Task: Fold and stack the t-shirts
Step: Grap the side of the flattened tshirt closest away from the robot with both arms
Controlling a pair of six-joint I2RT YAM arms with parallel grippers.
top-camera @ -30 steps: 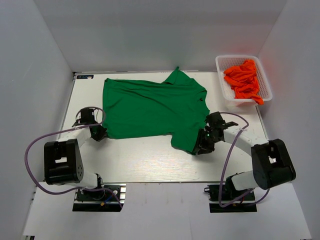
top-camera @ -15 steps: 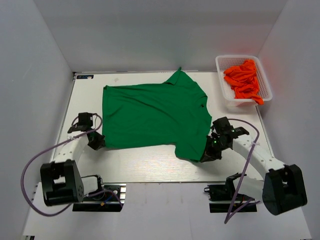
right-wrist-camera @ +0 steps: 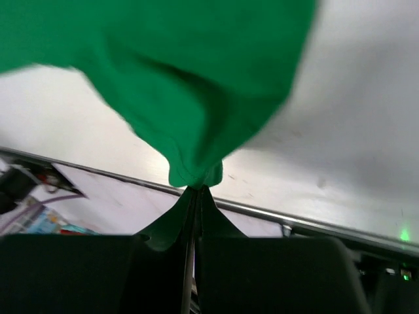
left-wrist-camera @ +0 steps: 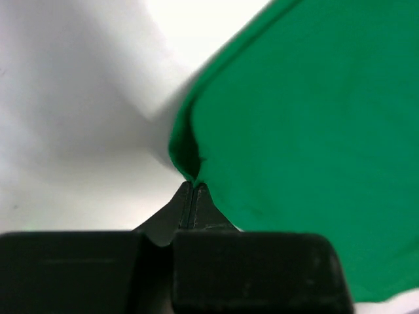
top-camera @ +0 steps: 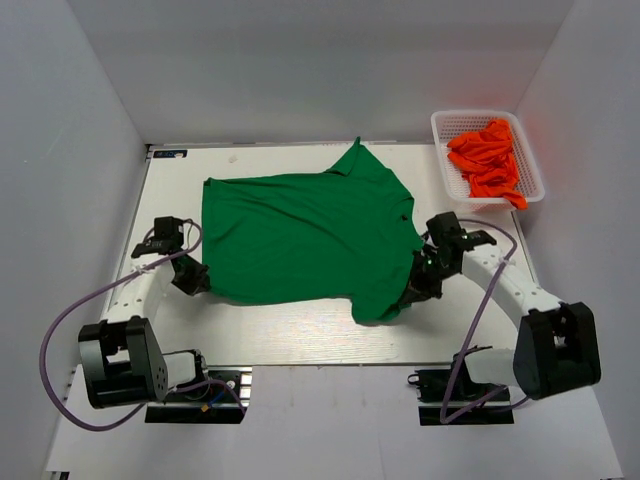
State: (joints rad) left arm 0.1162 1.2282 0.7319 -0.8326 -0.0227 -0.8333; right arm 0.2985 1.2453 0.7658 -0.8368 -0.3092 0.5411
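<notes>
The green t-shirt [top-camera: 300,235] lies spread across the middle of the table, its near edge lifted off the surface. My left gripper [top-camera: 196,280] is shut on its near left corner; in the left wrist view the cloth [left-wrist-camera: 308,131] pinches into the closed tips [left-wrist-camera: 194,188]. My right gripper [top-camera: 412,293] is shut on the near right part of the shirt; the right wrist view shows a bunched fold [right-wrist-camera: 190,111] held at the tips [right-wrist-camera: 198,190]. Several orange t-shirts [top-camera: 488,160] lie crumpled in the basket.
The white mesh basket [top-camera: 452,180] stands at the back right corner of the table. Grey walls enclose the table on the left, the back and the right. The table's metal front edge [right-wrist-camera: 314,226] shows just beyond the right gripper.
Both grippers have kept their hold on the green shirt. The shirt has shifted slightly left and toward the front, its near edge pulled tauter. The right arm has swung back inward.
</notes>
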